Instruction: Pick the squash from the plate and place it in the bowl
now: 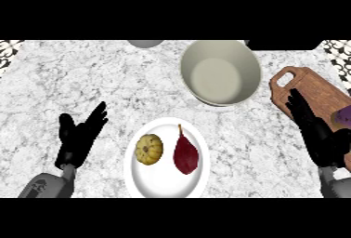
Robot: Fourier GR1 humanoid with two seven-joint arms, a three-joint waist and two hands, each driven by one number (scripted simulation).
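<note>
Task not started. Squash (pixel 149 149) sits on plate (pixel 165 183), at 9 o'clock of dark red sweet potato (pixel 185 154), not touching it. Bowl (pixel 221 72) at 1 o'clock of plate, nothing in it. Left hand (pixel 79 136) at 9 o'clock of plate, fingers spread, holding nothing. Right hand (pixel 316 130) at 3 o'clock, over cutting board (pixel 302 86), fingers straight, together. Left: reach, grasp, lift, carry, release.

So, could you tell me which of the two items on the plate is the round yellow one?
It is the squash, on the left half of the white plate. The item to its right is dark red, longer and pointed at the top.
</note>
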